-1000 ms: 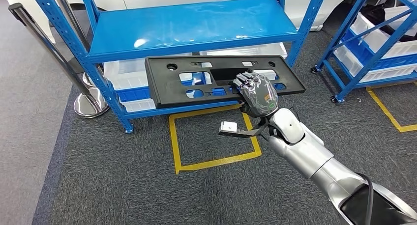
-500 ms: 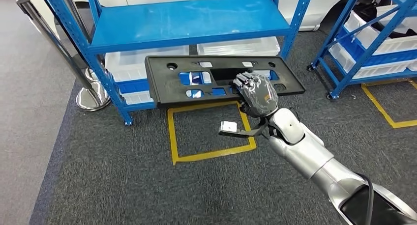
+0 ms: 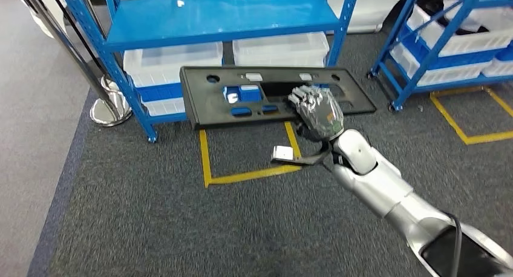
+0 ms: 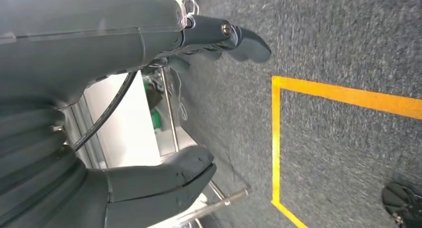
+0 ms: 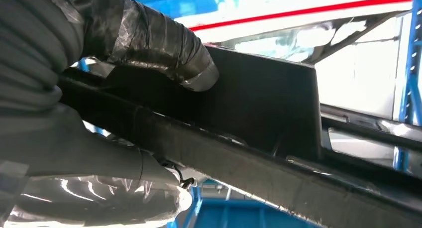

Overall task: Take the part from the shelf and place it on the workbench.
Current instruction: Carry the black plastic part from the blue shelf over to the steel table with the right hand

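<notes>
We see a blue metal shelf (image 3: 218,17) at the far side of the head view, with white plastic bins (image 3: 172,62) on its lower level and grey carpet (image 3: 151,216) in front of it. A second blue rack (image 3: 435,35), also holding white bins, stands off to the right. On the carpet, just before the first shelf, a yellow taped square (image 3: 248,150) marks the floor, and a chrome post base (image 3: 109,110) sits to the left of the shelf leg.

The part (image 3: 242,95), a long flat black plastic panel with several cut-outs, hangs in the air in front of the lower shelf level, lying roughly level and clear of the shelf. Our right hand (image 3: 316,112) grips it near its right-of-centre edge; in the right wrist view the taped thumb lies across the panel (image 5: 259,118) and the fingers are on its other side.

Our left hand (image 4: 149,138) hangs over the carpet beside a yellow line (image 4: 276,138), holding nothing, thumb and fingers spread apart
</notes>
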`<control>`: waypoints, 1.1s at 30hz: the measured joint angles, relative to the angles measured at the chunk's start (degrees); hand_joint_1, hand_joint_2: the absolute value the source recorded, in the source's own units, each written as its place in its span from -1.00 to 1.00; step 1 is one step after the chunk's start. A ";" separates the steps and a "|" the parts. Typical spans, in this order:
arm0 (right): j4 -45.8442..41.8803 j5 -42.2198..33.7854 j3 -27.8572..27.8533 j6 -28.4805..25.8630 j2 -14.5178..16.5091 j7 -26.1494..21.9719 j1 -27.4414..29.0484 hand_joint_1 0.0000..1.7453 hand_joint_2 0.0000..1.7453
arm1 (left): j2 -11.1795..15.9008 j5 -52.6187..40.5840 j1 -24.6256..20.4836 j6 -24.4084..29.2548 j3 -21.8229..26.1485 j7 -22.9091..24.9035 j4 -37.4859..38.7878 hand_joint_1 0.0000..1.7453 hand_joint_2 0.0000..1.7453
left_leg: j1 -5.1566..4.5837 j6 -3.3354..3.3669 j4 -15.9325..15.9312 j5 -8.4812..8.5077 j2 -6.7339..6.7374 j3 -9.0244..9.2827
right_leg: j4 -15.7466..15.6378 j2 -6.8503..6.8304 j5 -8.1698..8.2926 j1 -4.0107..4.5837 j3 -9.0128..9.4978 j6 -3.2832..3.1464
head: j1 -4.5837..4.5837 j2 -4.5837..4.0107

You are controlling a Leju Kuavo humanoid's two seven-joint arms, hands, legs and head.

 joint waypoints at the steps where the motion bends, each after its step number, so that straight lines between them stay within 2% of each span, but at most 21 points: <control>1: 0.02 -0.03 0.01 0.09 -0.01 0.01 -0.08 1.00 1.00 | -0.01 0.02 0.08 0.00 0.01 -0.04 0.02 -1.00 1.00 | 0.11 -0.35 0.42 -0.88 -0.04 -0.44 | 0.05 -0.10 0.76 -0.01 -0.70 -0.61 | -0.03 0.00; 2: 0.02 -0.07 0.01 0.17 -0.03 0.01 -0.11 1.00 1.00 | -0.02 0.04 0.15 0.01 0.01 -0.07 0.03 -1.00 1.00 | 0.25 -0.69 1.77 -3.01 -0.07 -1.08 | -0.01 -0.21 1.61 -0.08 -1.53 -1.16 | -0.05 0.00; 3: -0.01 -0.13 0.01 0.27 -0.08 0.01 -0.14 1.00 1.00 | -0.04 0.07 0.15 0.03 0.00 -0.09 0.04 -1.00 1.00 | 0.39 -0.97 4.21 -6.19 -0.08 -1.81 | -0.02 -0.28 2.48 -0.07 -2.41 -1.58 | -0.09 0.00; 5: -0.11 -0.34 -0.07 0.47 -0.26 0.01 -0.15 1.00 1.00 | -0.07 0.11 0.15 0.06 -0.01 -0.10 0.04 -1.00 1.00 | 0.44 -1.36 11.36 -12.12 -0.07 -3.01 | 0.07 -0.27 4.16 0.14 -4.35 -1.95 | -0.10 0.00; 6: -0.15 -0.49 -0.09 0.56 -0.36 0.01 -0.15 1.00 1.00 | -0.08 0.13 0.12 0.08 -0.01 -0.11 0.04 -1.00 1.00 | 0.44 -1.43 14.65 -13.12 -0.07 -3.05 | 0.15 -0.26 4.99 0.26 -5.40 -1.98 | -0.09 0.00; 8: -0.16 -0.75 -0.13 0.72 -0.47 0.01 -0.15 1.00 1.00 | -0.09 0.25 0.03 0.12 -0.01 -0.17 0.04 -1.00 1.00 | 0.43 -1.24 16.97 -11.22 -0.09 -1.14 | 0.35 -0.26 6.58 0.48 -7.60 -1.91 | -0.09 0.00; 9: -0.18 -0.82 -0.16 0.78 -0.54 0.00 -0.16 1.00 1.00 | -0.10 0.32 -0.06 0.13 -0.01 -0.21 0.04 -1.00 1.00 | 0.40 -0.94 15.21 -9.71 -0.14 1.21 | 0.44 -0.25 7.30 0.58 -8.59 -1.81 | -0.10 0.00; 10: -0.24 -0.85 -0.21 0.82 -0.62 0.00 -0.17 1.00 1.00 | -0.09 0.38 -0.19 0.13 -0.01 -0.28 0.04 -1.00 1.00 | 0.29 -0.44 11.71 -9.25 -0.24 4.56 | 0.53 -0.25 7.96 0.64 -9.33 -1.67 | -0.09 0.00; 12: -0.38 -0.92 -0.43 0.94 -0.84 -0.02 -0.25 1.00 1.00 | -0.07 0.36 -0.38 0.15 -0.01 -0.74 0.03 -1.00 1.00 | -0.15 0.53 2.63 -11.17 -0.40 11.51 | 0.55 -0.29 9.10 0.74 -10.19 -1.14 | -0.08 0.00; 13: -0.45 -0.98 -0.56 1.02 -0.93 -0.02 -0.32 1.00 1.00 | -0.05 0.31 -0.41 0.15 -0.01 -1.08 0.02 -1.00 1.00 | -0.41 0.93 -0.48 -12.32 -0.43 13.52 | 0.38 -0.36 9.70 0.67 -10.30 -0.77 | -0.07 0.00; 14: -0.48 -1.04 -0.69 1.10 -1.01 -0.02 -0.37 1.00 1.00 | -0.06 0.26 -0.39 0.15 -0.01 -1.38 0.02 -1.00 1.00 | -0.59 1.23 -2.23 -12.69 -0.41 14.24 | 0.08 -0.42 10.36 0.61 -10.37 -0.36 | -0.07 0.00; 16: -0.37 -1.10 -0.78 1.53 -0.88 -0.89 -0.64 1.00 1.00 | -0.34 0.90 -0.65 -0.37 0.05 -2.93 -0.05 -1.00 1.00 | -0.50 2.00 -2.87 -11.38 -0.31 13.59 | -0.17 -0.40 10.86 0.40 -10.75 0.34 | -0.04 0.00; 17: -0.01 -1.00 -0.67 1.94 -0.42 -1.75 -1.15 1.00 1.00 | -0.62 1.66 -1.01 -0.83 0.19 -4.14 -0.21 -1.00 1.00 | -0.40 2.42 -3.08 -10.52 -0.16 13.08 | 0.96 -0.31 9.74 0.35 -11.42 0.59 | -0.03 0.00; 20: 3.13 0.77 0.92 3.32 3.58 -2.04 -4.92 1.00 1.00 | -2.14 3.87 -4.90 0.35 1.12 -2.62 -1.74 -1.00 1.00 | -0.44 3.10 -2.90 -8.21 0.25 10.46 | 11.01 -0.10 2.89 0.15 -15.38 1.17 | -0.02 0.00; 22: 7.21 1.96 3.23 3.56 8.04 0.40 -8.57 1.00 1.00 | -3.40 4.43 -9.47 3.22 1.90 3.21 -3.63 -1.00 1.00 | -0.48 2.98 -2.35 -6.99 0.24 8.33 | 15.70 -0.11 0.90 0.06 -16.14 1.45 | -0.02 0.00; 23: 9.15 2.04 4.45 3.46 10.09 1.21 -10.19 1.00 1.00 | -3.92 4.57 -11.50 4.07 2.35 5.15 -4.56 -1.00 1.00 | -0.44 2.83 -1.98 -6.55 0.21 7.42 | 14.84 -0.15 1.24 0.02 -14.67 1.51 | -0.01 0.00; 26: 12.73 1.13 6.96 2.88 13.53 1.34 -13.55 1.00 1.00 | -4.95 4.81 -14.92 3.98 3.60 5.79 -6.16 -1.00 1.00 | -0.35 2.23 -0.57 -5.92 0.04 5.58 | 4.08 -0.21 3.37 0.16 -6.46 1.13 | -0.02 0.00; 27: 13.49 0.68 7.42 2.76 14.09 1.26 -14.36 1.00 1.00 | -5.07 4.83 -15.31 3.74 3.95 5.42 -6.40 -1.00 1.00 | -0.41 1.94 -0.20 -5.79 0.02 5.19 | 1.67 -0.16 3.57 0.33 -4.99 0.80 | -0.02 0.00; 29: 14.63 -0.18 8.15 2.70 14.91 1.27 -15.47 1.00 1.00 | -5.11 4.76 -15.34 3.38 4.59 4.68 -6.63 -1.00 1.00 | -0.56 1.32 0.10 -5.47 0.12 4.73 | 0.56 0.02 3.70 0.69 -4.66 0.09 | -0.04 0.00; 31: 15.55 -0.94 8.59 2.74 15.28 1.27 -16.15 1.00 1.00 | -5.10 4.72 -15.10 3.11 5.06 4.20 -6.67 -1.00 1.00 | -0.48 0.71 0.37 -5.61 0.10 4.38 | 0.28 0.00 4.24 0.50 -4.83 -0.72 | -0.03 0.00; 33: 16.36 -1.33 8.92 2.84 15.74 1.25 -17.03 1.00 1.00 | -5.10 4.70 -15.12 2.87 5.55 3.93 -6.71 -1.00 1.00 | -0.27 0.01 3.53 -7.92 -0.04 2.89 | -0.12 -0.17 4.86 0.19 -5.09 -1.55 | -0.04 0.00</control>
